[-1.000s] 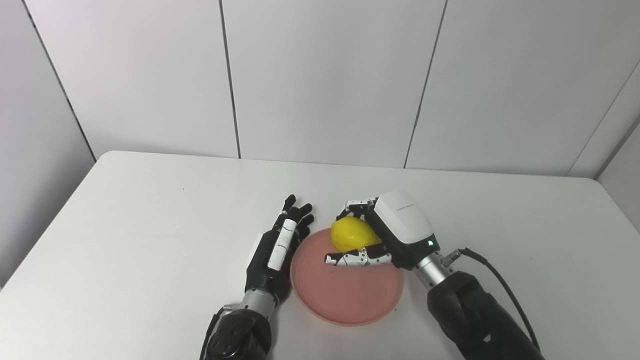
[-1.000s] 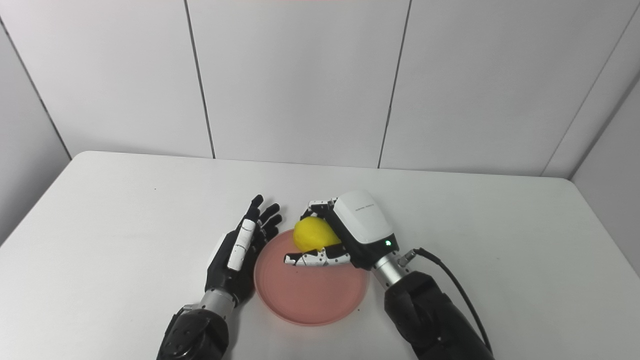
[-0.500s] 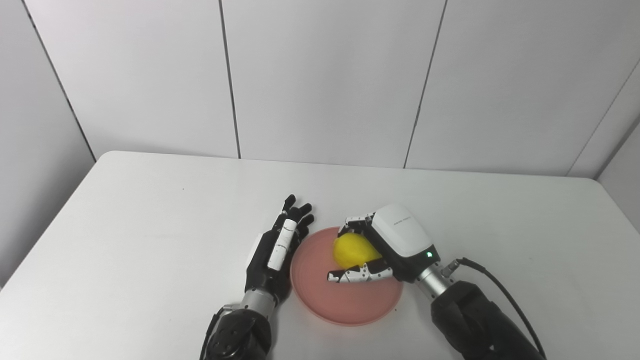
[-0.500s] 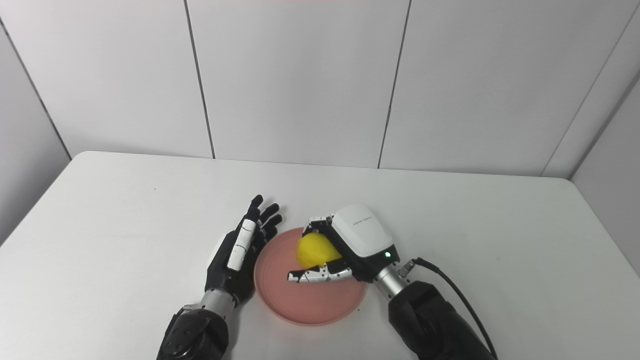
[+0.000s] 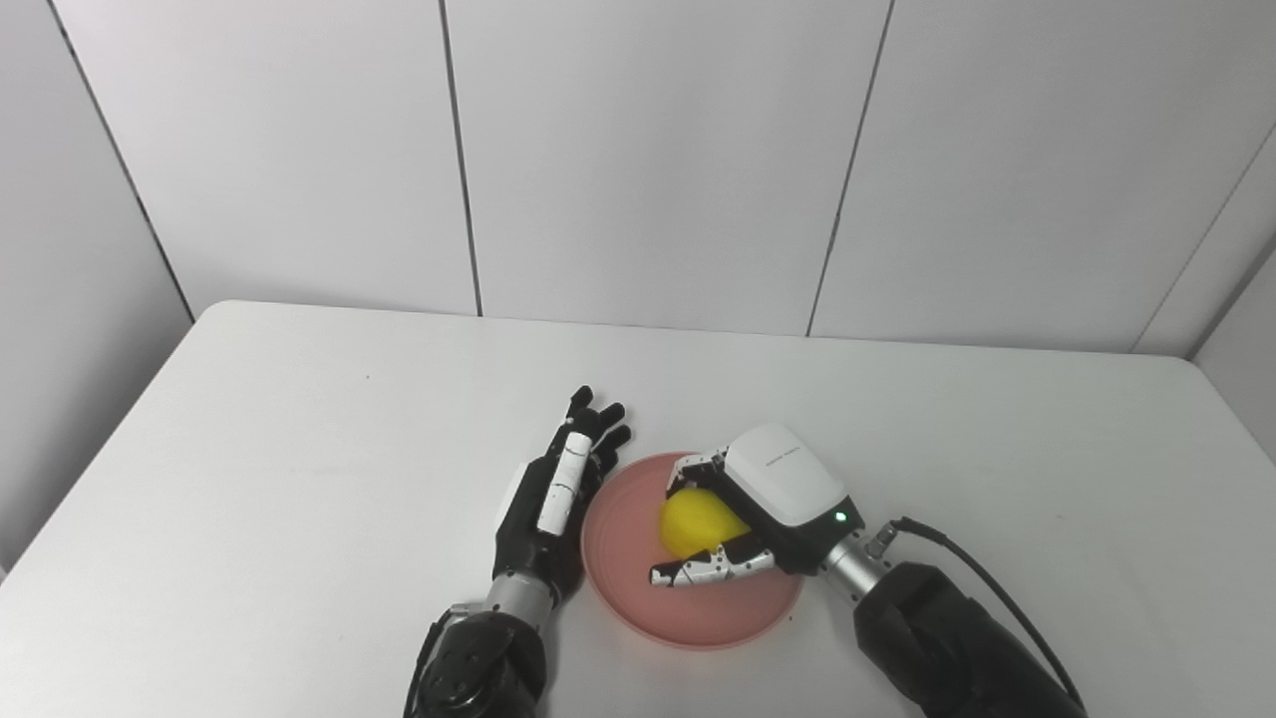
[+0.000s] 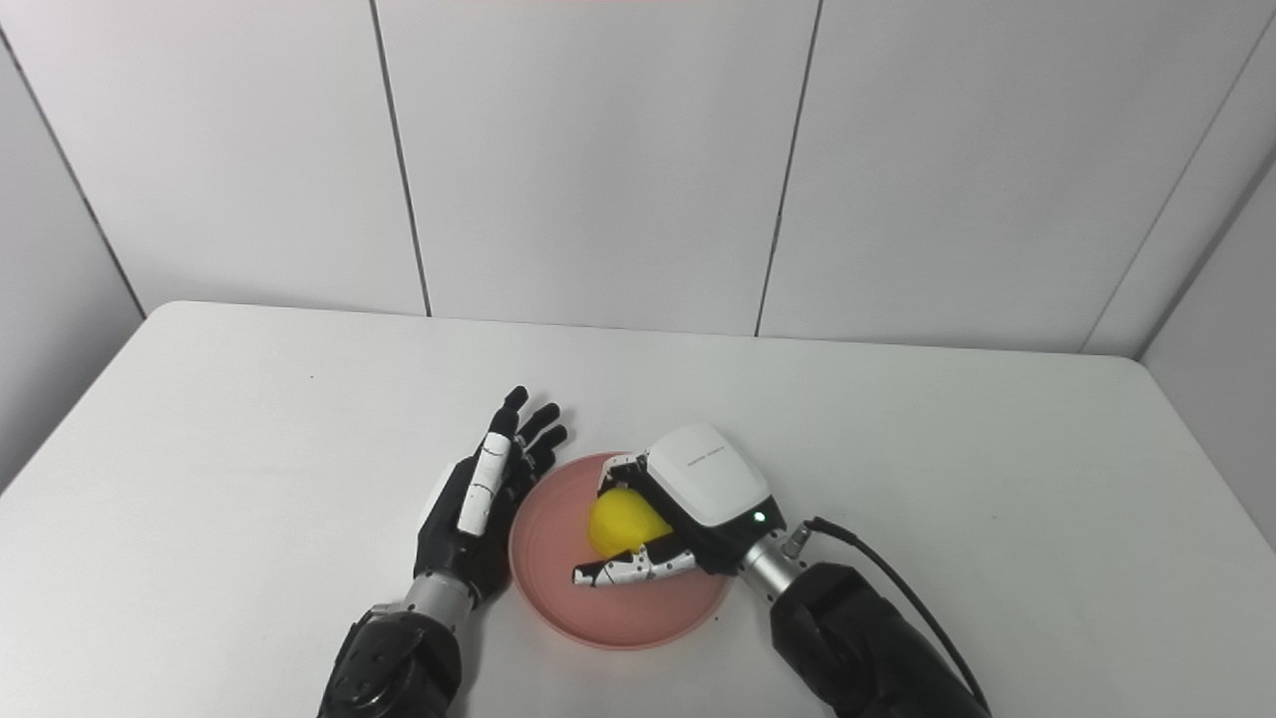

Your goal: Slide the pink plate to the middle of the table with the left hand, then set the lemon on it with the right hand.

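Your right robot hand (image 5: 758, 504), fingers wrapped around the lemon (image 5: 695, 521), has lowered over the pink plate (image 5: 638, 598); release looks near. Your left robot hand (image 5: 553, 494), empty and spread flat on the surface (image 5: 299, 449), stays beside the plate's rim.

A white table (image 5: 299, 419) is filling the foreground, pale panelled walls (image 5: 648, 160) are rising behind with dark seams, and soft, even light seems to be coming from overhead.

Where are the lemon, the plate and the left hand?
lemon (image 5: 690, 519), left eye view, bare yellow skin.
plate (image 5: 620, 519), left eye view, bare pink left part.
left hand (image 6: 477, 499), right eye view, back of hand.
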Tool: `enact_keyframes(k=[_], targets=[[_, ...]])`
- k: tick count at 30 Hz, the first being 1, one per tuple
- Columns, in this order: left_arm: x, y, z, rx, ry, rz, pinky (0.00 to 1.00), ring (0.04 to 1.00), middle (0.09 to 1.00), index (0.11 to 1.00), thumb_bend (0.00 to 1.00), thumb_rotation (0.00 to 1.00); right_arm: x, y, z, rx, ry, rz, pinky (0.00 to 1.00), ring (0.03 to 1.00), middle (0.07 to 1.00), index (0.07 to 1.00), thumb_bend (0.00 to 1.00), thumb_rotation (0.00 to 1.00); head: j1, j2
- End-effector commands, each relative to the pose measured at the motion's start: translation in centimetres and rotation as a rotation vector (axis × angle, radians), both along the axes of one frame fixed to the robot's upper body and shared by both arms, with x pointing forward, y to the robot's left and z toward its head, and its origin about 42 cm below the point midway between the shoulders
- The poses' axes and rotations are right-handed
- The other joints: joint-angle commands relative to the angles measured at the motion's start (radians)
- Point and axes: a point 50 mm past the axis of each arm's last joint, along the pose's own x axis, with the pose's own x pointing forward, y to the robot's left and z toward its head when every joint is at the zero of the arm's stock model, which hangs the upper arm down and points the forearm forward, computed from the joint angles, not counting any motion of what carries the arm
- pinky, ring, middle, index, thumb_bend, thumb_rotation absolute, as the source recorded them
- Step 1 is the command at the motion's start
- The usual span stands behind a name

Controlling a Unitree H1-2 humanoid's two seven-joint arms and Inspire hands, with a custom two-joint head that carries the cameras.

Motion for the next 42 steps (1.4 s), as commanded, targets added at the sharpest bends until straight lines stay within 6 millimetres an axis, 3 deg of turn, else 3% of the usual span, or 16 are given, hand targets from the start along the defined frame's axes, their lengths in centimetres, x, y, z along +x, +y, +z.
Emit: enact_keyframes(k=[1,16,20,23,32,42], targets=[[-1.2,-0.1,-2.8,0.012,0.137,0.011,0.99,0.92,0.921,1.0,0.84,0.77,0.9,0.4,2.5,0.025,-0.079,0.046,0.22,0.275,0.362,0.454,0.53,0.73,0.001,0.002],[-1.0,0.2,-2.9,0.013,0.136,0.002,1.0,0.934,0.936,1.0,0.82,0.78,0.9,0.6,3.0,0.007,-0.133,0.06,0.18,0.242,0.368,0.417,0.58,0.72,-0.001,-0.002],[-0.9,0.2,-2.8,0.015,0.132,-0.001,1.0,0.941,0.938,1.0,0.82,0.78,0.9,0.5,3.4,0.003,-0.148,0.054,0.2,0.271,0.42,0.546,0.61,0.75,-0.002,-0.003],[-0.9,0.1,-2.8,0.022,0.13,-0.006,1.0,0.953,0.943,1.0,0.83,0.78,0.9,0.4,3.6,0.004,-0.154,0.052,0.2,0.273,0.433,0.576,0.63,0.76,-0.003,-0.003],[-0.9,0.1,-2.8,0.03,0.129,-0.005,1.0,0.954,0.927,1.0,0.83,0.79,1.0,0.3,3.9,-0.008,-0.177,0.043,0.25,0.33,0.494,0.598,0.66,0.83,-0.006,-0.002],[-1.0,0.2,-2.9,0.028,0.138,-0.007,1.0,0.973,0.918,1.0,0.82,0.79,1.2,0.4,4.2,0.009,-0.211,0.037,0.26,0.352,0.504,0.605,0.69,0.84,-0.009,-0.006]])
